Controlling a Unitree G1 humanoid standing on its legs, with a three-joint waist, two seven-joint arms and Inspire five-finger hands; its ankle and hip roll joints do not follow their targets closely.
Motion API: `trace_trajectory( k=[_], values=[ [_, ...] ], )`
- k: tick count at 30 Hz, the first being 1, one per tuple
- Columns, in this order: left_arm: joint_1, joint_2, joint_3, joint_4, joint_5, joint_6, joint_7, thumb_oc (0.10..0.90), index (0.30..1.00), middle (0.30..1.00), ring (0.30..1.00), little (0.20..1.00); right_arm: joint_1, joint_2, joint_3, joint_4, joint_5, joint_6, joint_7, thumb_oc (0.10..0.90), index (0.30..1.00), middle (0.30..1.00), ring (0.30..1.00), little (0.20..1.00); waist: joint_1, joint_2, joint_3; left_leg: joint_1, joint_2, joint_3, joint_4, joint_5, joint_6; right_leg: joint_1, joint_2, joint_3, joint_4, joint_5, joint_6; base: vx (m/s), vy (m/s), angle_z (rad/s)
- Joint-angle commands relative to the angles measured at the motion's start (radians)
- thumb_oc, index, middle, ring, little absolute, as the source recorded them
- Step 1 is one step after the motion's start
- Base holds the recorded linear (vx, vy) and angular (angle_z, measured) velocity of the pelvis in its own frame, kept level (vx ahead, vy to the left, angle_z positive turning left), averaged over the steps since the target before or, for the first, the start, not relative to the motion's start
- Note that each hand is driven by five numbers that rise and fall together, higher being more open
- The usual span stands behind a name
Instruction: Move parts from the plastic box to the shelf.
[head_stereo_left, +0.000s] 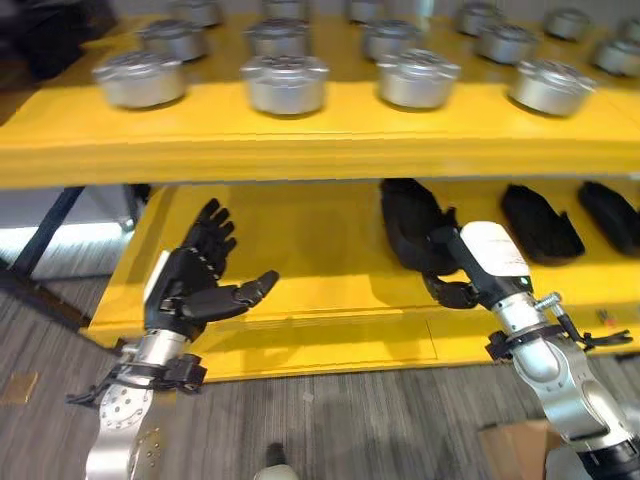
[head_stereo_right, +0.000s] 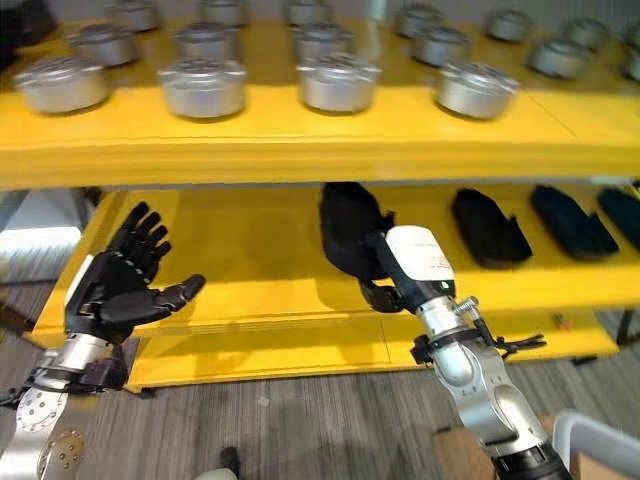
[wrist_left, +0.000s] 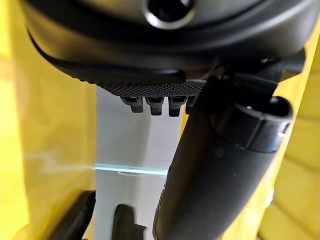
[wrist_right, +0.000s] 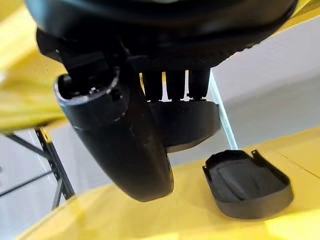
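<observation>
My right hand (head_stereo_left: 492, 250) reaches over the lower yellow shelf (head_stereo_left: 330, 310), its fingers curled round a black moulded part (head_stereo_left: 408, 222) that is held above the shelf board. In the right wrist view the thumb (wrist_right: 120, 140) stands out in front, and the fingers (wrist_right: 175, 85) close over the same black part (wrist_right: 187, 125). My left hand (head_stereo_left: 200, 280) hovers at the shelf's left end with fingers spread, thumb out and nothing in it. Its thumb (wrist_left: 220, 165) and straight fingers (wrist_left: 150, 102) also appear in the left wrist view.
More black parts (head_stereo_left: 540, 222) (head_stereo_left: 610, 215) lie to the right on the lower shelf, one of them close by (wrist_right: 247, 185). Several silver round parts (head_stereo_left: 285, 82) stand on the upper shelf (head_stereo_left: 330, 140). A cardboard box (head_stereo_left: 515, 445) sits on the floor at lower right.
</observation>
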Motion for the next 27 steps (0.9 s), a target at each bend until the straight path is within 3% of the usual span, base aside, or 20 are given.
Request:
trace_trajectory(
  k=[1,11,21,25,27],
  values=[
    [-0.064,0.021,0.079,-0.098,0.010,-0.077,-0.007,0.900,1.000,1.000,1.000,1.000,-0.078,-0.049,-0.131,-0.126,-0.053,-0.075,-0.144,0.400,0.300,0.300,0.300,0.300,-0.009,0.015,-0.078,0.150,-0.005,0.115,-0.037,-0.119,-0.014,-0.009,0.057,-0.065,-0.150,0.112,-0.008,0.00,-0.063,0.51],
    [-0.020,0.015,0.095,-0.107,-0.003,-0.065,-0.041,0.900,1.000,1.000,1.000,1.000,-0.068,-0.074,-0.144,-0.141,-0.045,-0.065,-0.153,0.400,0.300,0.300,0.300,0.300,0.017,-0.006,-0.070,0.139,0.027,0.124,-0.049,-0.107,-0.042,0.031,0.066,-0.101,-0.187,0.101,-0.006,0.03,-0.024,0.03],
    [-0.030,0.033,0.083,-0.077,-0.003,-0.084,-0.062,0.900,1.000,1.000,1.000,1.000,-0.093,-0.077,-0.106,-0.146,-0.039,-0.066,-0.161,0.400,0.300,0.300,0.300,0.300,0.022,-0.016,-0.062,0.152,-0.009,0.155,-0.028,-0.128,-0.013,0.045,0.048,-0.100,-0.173,0.105,0.008,0.06,0.168,0.02],
    [-0.035,0.034,0.063,-0.071,-0.022,-0.044,-0.105,0.900,1.000,1.000,1.000,1.000,-0.097,-0.053,-0.093,-0.136,-0.033,-0.074,-0.168,0.400,0.300,0.300,0.300,0.300,0.028,-0.014,-0.065,0.172,-0.055,0.186,-0.038,-0.140,0.017,0.031,0.005,-0.126,-0.165,0.193,0.019,0.06,0.323,-0.13],
    [-0.030,0.037,0.053,-0.078,-0.021,-0.041,-0.101,0.900,1.000,1.000,1.000,1.000,-0.108,-0.033,-0.070,-0.125,-0.038,-0.095,-0.176,0.400,0.300,0.300,0.300,0.300,0.036,-0.014,-0.063,0.183,-0.070,0.214,-0.044,-0.147,0.024,-0.004,-0.026,-0.163,-0.136,0.279,0.032,0.00,0.206,-0.31]
  ],
)
